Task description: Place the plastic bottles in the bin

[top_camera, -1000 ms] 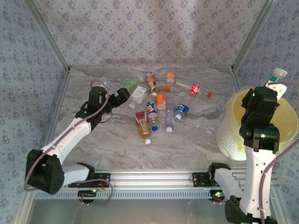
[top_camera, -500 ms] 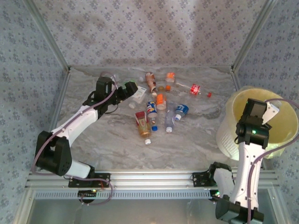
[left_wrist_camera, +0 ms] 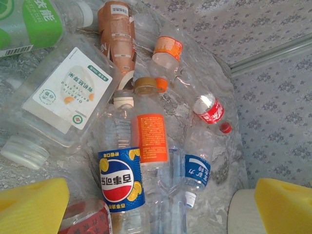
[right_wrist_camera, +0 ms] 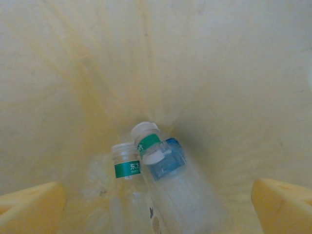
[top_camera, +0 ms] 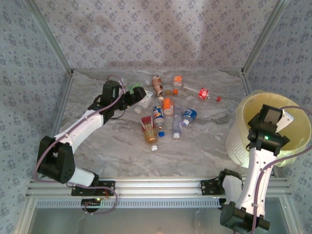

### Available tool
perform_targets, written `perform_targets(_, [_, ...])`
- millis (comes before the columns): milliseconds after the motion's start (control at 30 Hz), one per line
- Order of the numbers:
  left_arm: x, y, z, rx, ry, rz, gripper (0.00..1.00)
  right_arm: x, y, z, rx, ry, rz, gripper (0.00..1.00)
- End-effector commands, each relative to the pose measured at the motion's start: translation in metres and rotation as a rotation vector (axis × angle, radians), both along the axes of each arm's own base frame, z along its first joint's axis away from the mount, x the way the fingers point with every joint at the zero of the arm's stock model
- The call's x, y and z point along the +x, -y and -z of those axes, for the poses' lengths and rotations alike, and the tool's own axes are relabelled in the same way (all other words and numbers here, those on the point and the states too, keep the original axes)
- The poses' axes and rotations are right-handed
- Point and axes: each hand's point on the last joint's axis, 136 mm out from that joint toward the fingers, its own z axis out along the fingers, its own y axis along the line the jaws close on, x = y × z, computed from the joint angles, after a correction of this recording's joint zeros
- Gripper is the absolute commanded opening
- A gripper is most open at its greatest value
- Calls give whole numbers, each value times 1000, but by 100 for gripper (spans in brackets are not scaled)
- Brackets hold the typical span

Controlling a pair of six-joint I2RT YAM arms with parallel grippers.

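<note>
Several plastic bottles lie scattered mid-table. My left gripper hovers open at the cluster's left edge. In the left wrist view its yellow pads stand wide apart with nothing between them, above a Pepsi-label bottle, an orange-label bottle and a blue-label bottle. A square white-label bottle lies to the left. My right gripper is over the bin, open. Below it a blurred clear bottle with a green band rests beside another green-label bottle on the yellow liner.
A brown-label bottle and a red-label bottle with a red cap lie toward the back. A red-label bottle lies nearest the front. Metal frame posts and patterned walls enclose the table.
My right gripper dropped down over the bin and opened, letting its bottle fall inside. My left arm reached further toward the bottle cluster, staying open.
</note>
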Motion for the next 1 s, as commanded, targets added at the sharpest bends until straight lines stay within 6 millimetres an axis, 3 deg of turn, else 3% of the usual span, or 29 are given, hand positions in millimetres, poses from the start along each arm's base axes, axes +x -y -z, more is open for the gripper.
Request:
perform_targets(0, [1,-1,-8,11,18,-4,98,-6,-1,-5,-3,-19,0,100])
perform_targets(333, [-7,-13,3,52,-6,-39,98,4,-17,-40,4,101,-79,100])
perform_targets(533, [-15,-27,10,87,-12,-90,98,15,-38,-90,-24,256,-174,100])
perform_targets(800, [-30,-35,26,124,-77,-115,98,66,-121,-149,34,568,-604,100])
perform_targets(967, [-52,-30,39,204,-115,-124,98,86,-172,-164,79,644,-849,100])
